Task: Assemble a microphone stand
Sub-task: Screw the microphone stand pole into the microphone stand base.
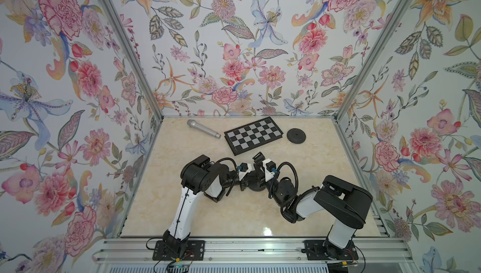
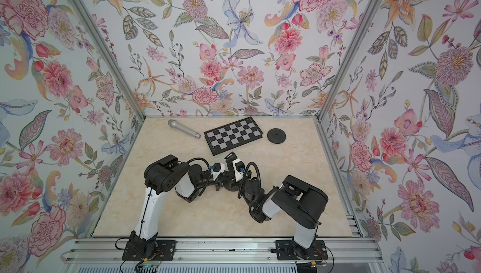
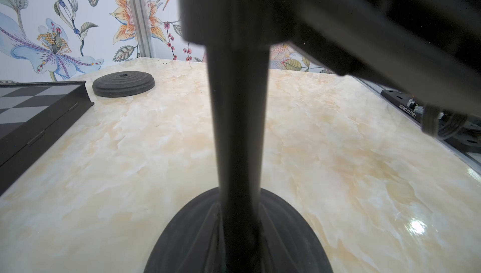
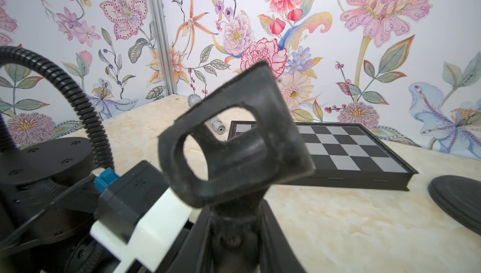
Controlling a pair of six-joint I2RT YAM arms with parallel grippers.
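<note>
Black metal pole [image 3: 238,118] stands upright on its round black base [image 3: 286,232], clamped in the left end effector [image 1: 244,182]; the right end effector [image 4: 234,238] pinches the black microphone clip [image 4: 234,159] atop it.

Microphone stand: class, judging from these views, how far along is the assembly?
Done: the pole stands upright in its round base. In hand: the left claw holds the pole while the right claw grips the clip at its top. Left: the microphone lies on the table beside the chessboard, not yet in the clip.
</note>
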